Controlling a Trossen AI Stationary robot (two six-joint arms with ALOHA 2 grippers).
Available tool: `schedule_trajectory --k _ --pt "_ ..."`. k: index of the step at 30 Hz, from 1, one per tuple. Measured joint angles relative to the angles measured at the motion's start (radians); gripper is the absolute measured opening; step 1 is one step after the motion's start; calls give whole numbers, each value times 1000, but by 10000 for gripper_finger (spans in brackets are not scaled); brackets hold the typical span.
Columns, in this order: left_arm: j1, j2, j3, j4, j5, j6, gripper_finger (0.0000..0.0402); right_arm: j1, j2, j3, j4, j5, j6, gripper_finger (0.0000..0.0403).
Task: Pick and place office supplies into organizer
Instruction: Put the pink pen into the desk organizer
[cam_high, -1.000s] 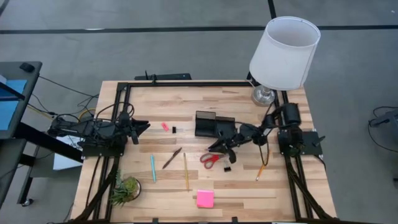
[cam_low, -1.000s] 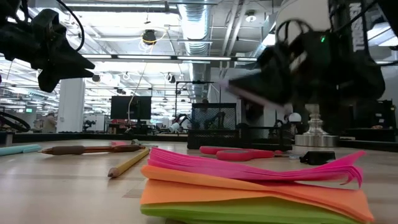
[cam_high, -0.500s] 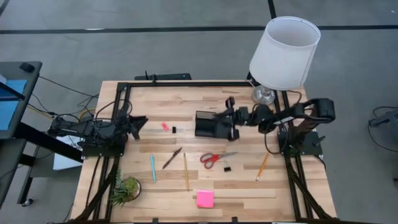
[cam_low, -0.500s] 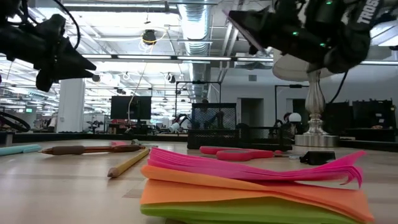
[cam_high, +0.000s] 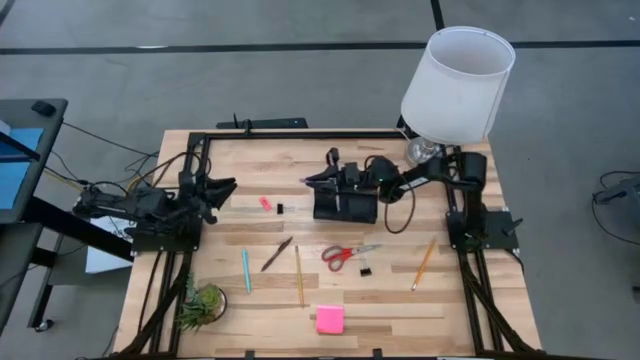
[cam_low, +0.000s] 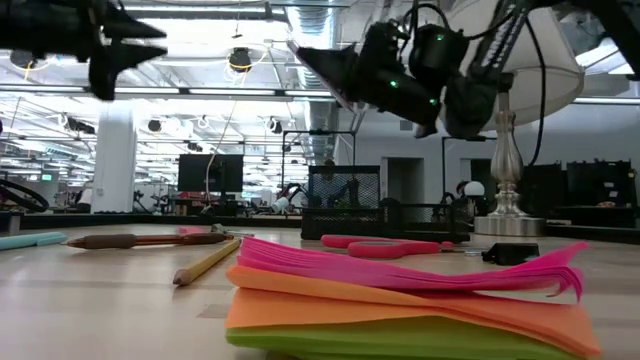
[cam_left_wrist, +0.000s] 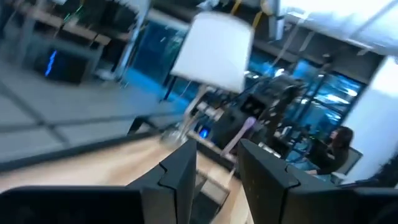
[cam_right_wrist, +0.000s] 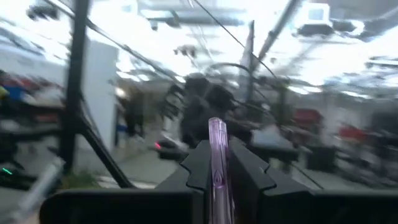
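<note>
My right gripper (cam_high: 320, 180) hangs above the far left part of the black organizer (cam_high: 346, 205), shut on a clear purple pen (cam_right_wrist: 216, 132). In the low view it (cam_low: 312, 58) is well above the tray (cam_low: 380, 215), pointing left. On the wood lie the red-handled scissors (cam_high: 349, 254), black binder clip (cam_high: 366, 270), orange pencil (cam_high: 424, 263), yellow pencil (cam_high: 299, 276), teal pen (cam_high: 246, 270), dark pen (cam_high: 277, 254), pink sticky pad (cam_high: 330, 319) and pink eraser (cam_high: 266, 203). My left gripper (cam_high: 229, 186) waits open at the table's left, in the air. My right gripper pinches the purple pen (cam_right_wrist: 216, 140) between its two fingers (cam_right_wrist: 199, 160). The pen lies along the fingers and sticks out past their tips. It is lifted clear of the table and the organizer.
The white-shaded lamp (cam_high: 457, 84) stands at the far right corner, close behind my right arm. A small green plant (cam_high: 203, 305) sits at the near left. A black frame (cam_high: 300, 135) runs around the table's far and side edges. A small black item lies between eraser and organizer.
My right gripper has risen from beside the scissors and swung toward the far edge and then left, ending above the organizer with the pen carried along. My left gripper has tipped up from slanting down to about level and risen a little.
</note>
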Motion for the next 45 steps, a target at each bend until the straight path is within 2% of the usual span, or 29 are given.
schedule_trajectory --k 4,9,13,16,22,27,30,34,45 --pt "0 159 0 237 89 141 110 0 18 58 23 -11 45 29" --pt "8 447 0 563 101 267 110 0 -11 79 0 -31 51 41" --pt "47 696 0 839 125 308 110 0 -34 79 -84 -35 51 29" --pt "89 876 3 1012 176 288 110 0 -35 79 -83 -35 51 27" --pt "166 1217 103 1196 207 266 110 1 -36 78 -78 -35 51 43" --pt "204 1446 261 1250 236 294 110 2 -36 78 -74 -35 52 29" --pt "220 1536 338 1248 291 292 110 2 -36 78 -68 -35 55 30" --pt "242 1600 399 1249 289 290 110 2 -36 78 -33 -55 101 44" --pt "273 1609 419 1250 320 309 110 -32 -37 74 3 -68 156 32"
